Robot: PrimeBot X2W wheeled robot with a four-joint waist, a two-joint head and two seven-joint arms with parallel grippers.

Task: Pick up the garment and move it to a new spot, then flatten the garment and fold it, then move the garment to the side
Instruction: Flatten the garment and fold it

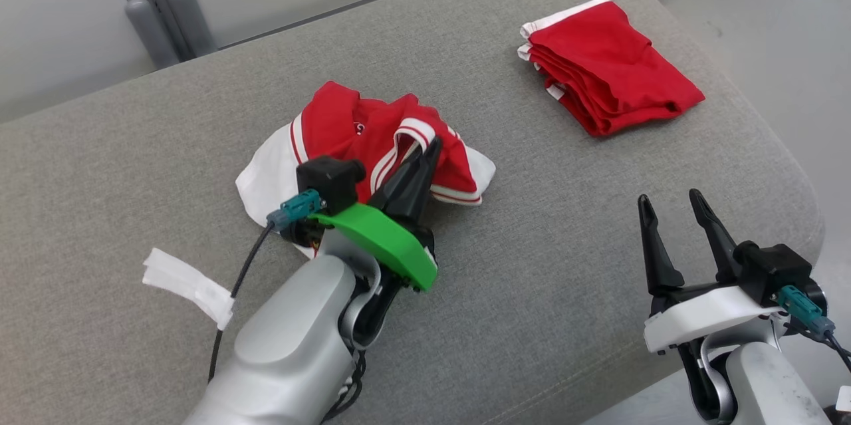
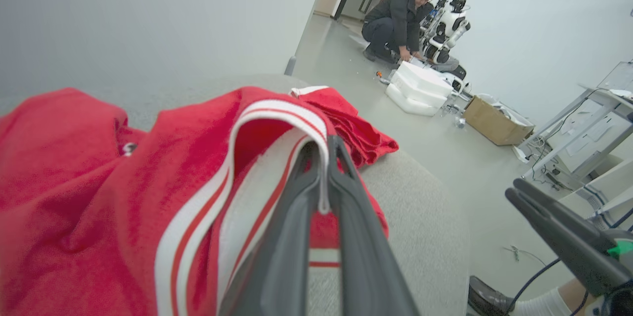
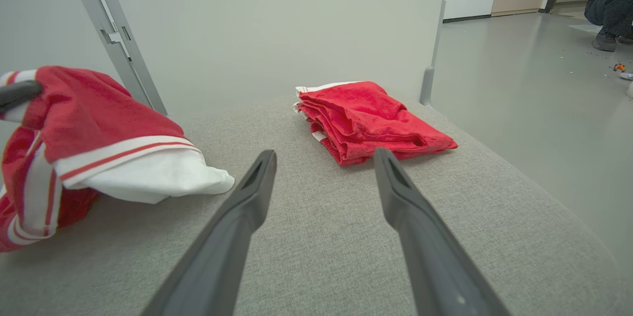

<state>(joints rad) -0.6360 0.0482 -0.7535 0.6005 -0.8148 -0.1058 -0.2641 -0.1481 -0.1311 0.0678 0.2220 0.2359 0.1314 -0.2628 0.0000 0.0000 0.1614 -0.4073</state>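
Observation:
A crumpled red and white garment [image 1: 346,136] with striped trim lies in a heap near the middle of the grey cushioned surface [image 1: 532,265]. My left gripper [image 1: 433,144] is shut on its white striped band, which shows pinched between the dark fingers in the left wrist view [image 2: 324,177]. The same heap [image 3: 89,123] shows at the left of the right wrist view. My right gripper [image 1: 670,197] hovers open at the lower right, a good way from the heap, with nothing between its fingers [image 3: 257,187].
A folded red garment [image 1: 608,69] lies at the far right of the surface, also seen as a folded stack [image 3: 371,120]. A white strip [image 1: 189,285] lies at the front left. A person [image 2: 400,14] crouches on the floor beyond, near boxes and another robot.

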